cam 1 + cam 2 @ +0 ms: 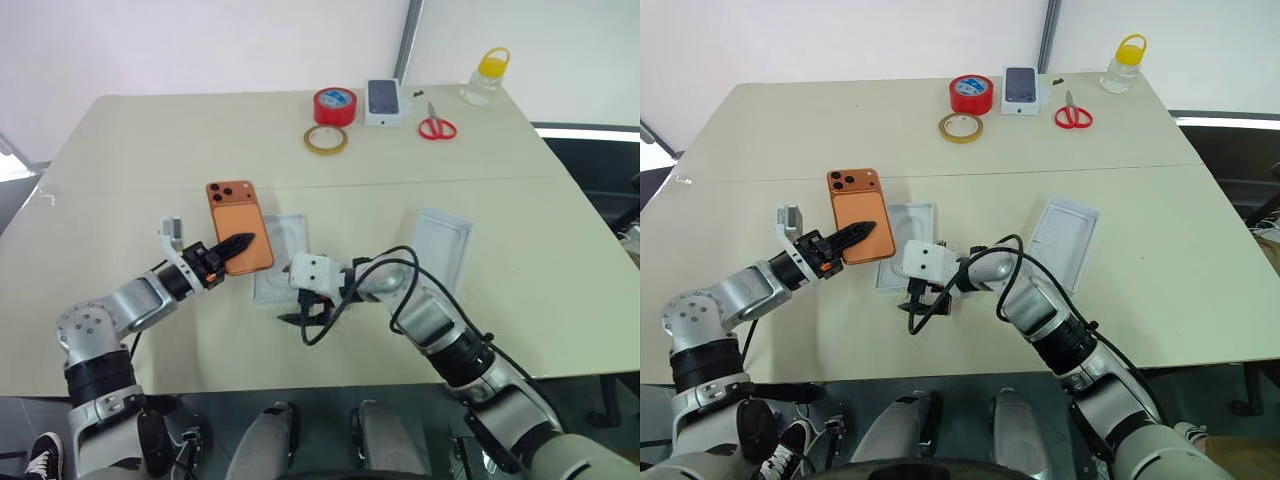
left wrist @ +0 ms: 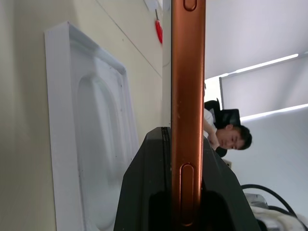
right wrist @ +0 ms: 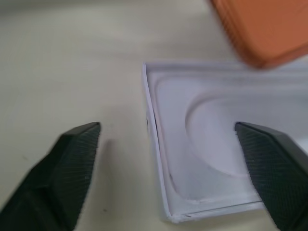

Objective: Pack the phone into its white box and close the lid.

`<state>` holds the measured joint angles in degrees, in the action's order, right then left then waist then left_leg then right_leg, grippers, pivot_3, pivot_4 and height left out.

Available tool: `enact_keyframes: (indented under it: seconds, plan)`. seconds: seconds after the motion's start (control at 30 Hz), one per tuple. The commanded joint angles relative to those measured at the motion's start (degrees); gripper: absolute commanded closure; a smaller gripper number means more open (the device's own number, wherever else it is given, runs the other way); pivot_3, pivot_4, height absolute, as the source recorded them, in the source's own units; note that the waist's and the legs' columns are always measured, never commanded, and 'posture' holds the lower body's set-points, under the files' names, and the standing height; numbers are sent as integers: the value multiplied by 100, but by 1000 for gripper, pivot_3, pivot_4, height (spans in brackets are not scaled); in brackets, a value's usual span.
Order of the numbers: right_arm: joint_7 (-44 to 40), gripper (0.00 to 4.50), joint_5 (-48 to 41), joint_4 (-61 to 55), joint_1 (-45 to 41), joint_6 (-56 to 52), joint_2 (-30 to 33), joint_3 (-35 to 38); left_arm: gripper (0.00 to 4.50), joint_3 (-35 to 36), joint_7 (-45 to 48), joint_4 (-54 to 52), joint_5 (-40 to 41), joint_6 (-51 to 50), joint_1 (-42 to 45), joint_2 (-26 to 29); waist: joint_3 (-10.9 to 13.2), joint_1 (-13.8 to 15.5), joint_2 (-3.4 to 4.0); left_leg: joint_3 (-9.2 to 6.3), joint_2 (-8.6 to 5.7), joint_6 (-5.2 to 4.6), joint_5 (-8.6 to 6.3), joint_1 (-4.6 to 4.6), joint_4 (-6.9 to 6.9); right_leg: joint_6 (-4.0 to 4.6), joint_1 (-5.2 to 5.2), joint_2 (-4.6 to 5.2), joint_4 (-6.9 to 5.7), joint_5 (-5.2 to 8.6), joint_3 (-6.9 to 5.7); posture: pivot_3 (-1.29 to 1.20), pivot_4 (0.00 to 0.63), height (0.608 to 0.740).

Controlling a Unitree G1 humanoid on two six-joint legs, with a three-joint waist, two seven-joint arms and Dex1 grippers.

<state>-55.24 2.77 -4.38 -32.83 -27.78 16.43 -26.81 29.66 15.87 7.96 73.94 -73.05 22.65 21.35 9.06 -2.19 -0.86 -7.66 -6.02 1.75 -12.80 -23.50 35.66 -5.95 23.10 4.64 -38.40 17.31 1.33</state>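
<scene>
- Left gripper [image 1: 238, 243] — fingers pinched on the phone [image 1: 240, 226], clamping its near end; phone lifted off the table, orange back up, camera cluster at the far corner.
- From the left wrist view: phone's edge [image 2: 188, 96] standing between the two black fingers [image 2: 144, 192], white tray just beside it.
- Right gripper [image 3: 168, 159] — fingers spread wide, one fingertip [image 3: 72, 159] over bare table, the other over the tray; nothing held.
- White box [image 1: 280, 255] — flat on the table between the two grippers, partly under the raised phone; inside, a white insert with an oval recess [image 3: 216, 139].
- Lid [image 1: 1067, 238] — lying on the table to the right of the right arm, well apart from the box, hollow side up.
- Table [image 1: 150, 150] — pale beige top.
- Far edge of the table: red tape roll [image 1: 335, 105], tan tape ring [image 1: 326, 139] near it, small white box printed with a dark phone picture [image 1: 384, 101], red-handled scissors [image 1: 436, 125], clear bottle with yellow cap [image 1: 486, 77].
- Person [image 2: 226, 137] — in the background of the left wrist view.
</scene>
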Motion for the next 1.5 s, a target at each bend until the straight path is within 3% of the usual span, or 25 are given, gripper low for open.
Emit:
enact_keyframes:
  seconds: [0.03, 0.23, 0.37, 0.53, 1.07, 1.1, 1.17, 1.23, 1.4, 1.43, 1.5]
  plan:
    - [-180, 41, -529, -412, -38, 72, 222, 598, 4500, -288, 371, -33, -132, 60, 81, 66, 0, 12, 0, 0, -1, -6, -3, 0, 1, 0, -2, 1, 2, 0, 0, 0, 150, 740]
    - [-119, 41, -602, -62, -67, 311, 626, 874, 4500, -629, 889, 464, -543, 102, 369, 258, 0, -2, 0, 0, 0, -10, -6, 0, -2, 0, -1, 0, 5, 0, -1, 0, 150, 740]
    - [66, 0, -606, -42, -56, 302, 625, 887, 2733, -956, 1139, 572, -785, -71, 419, 301, 0, -20, 0, 0, 0, -10, -5, 0, -3, 0, -1, 0, 5, 0, 0, 0, 150, 740]
    - [215, 0, -666, -107, -34, 263, 535, 874, 140, -1016, 1301, 482, -990, -13, 454, 437, 0, -19, 0, 0, 0, -7, -3, 0, -2, 0, -2, 1, 5, 0, 0, 0, 150, 740]
    - [307, 0, -583, 464, -283, 573, 467, 853, 22, -649, 1257, -233, -1107, -18, 417, 1155, 0, 1, 1, 0, 0, -9, -4, 1, -5, 0, 0, 2, 8, 0, 1, 0, 150, 740]
    - [347, 259, -615, 540, -327, 533, 420, 904, 1, -595, 1205, -265, -1154, 81, 441, 1150, 0, -4, 1, 0, 0, -9, -4, 1, -5, 0, 0, 2, 7, 0, 1, 0, 150, 740]
    - [493, 879, -605, 726, -443, 578, 349, 1004, 556, -734, 912, -263, -1708, 533, 474, 1217, 1, -16, 2, 0, 1, -8, -4, 1, -6, 1, 1, 2, 6, 0, 1, 0, 150, 740]
    - [799, 1817, -439, 1009, -581, 780, 304, 1064, 1350, -1112, 859, -334, -2463, 1240, 359, 1311, 0, -27, 2, 0, 1, -6, -3, 1, -6, 1, 2, 1, 6, -1, 1, 0, 150, 740]
    - [1260, 4497, 205, 1700, -777, 1383, 377, 783, 4088, -2055, 917, -717, -3807, 2528, 50, 1268, 0, 8, 2, 3, -1, 6, 4, 1, -11, 2, 2, 3, 12, -1, 2, 0, 150, 740]
    - [1232, 4500, 267, 1751, -742, 1470, 376, 711, 4485, -2324, 939, -750, -4099, 2739, 16, 1274, 0, 21, 2, 4, -1, 6, 4, 0, -13, 2, 3, 3, 15, -1, 3, 0, 150, 740]
    - [1161, 4500, 336, 1799, -673, 1554, 361, 610, 4485, -2702, 977, -723, -4512, 3029, -9, 1225, 1, 41, 3, 4, -1, 6, 4, 0, -15, 2, 1, 3, 17, -1, 2, 0, 150, 740]
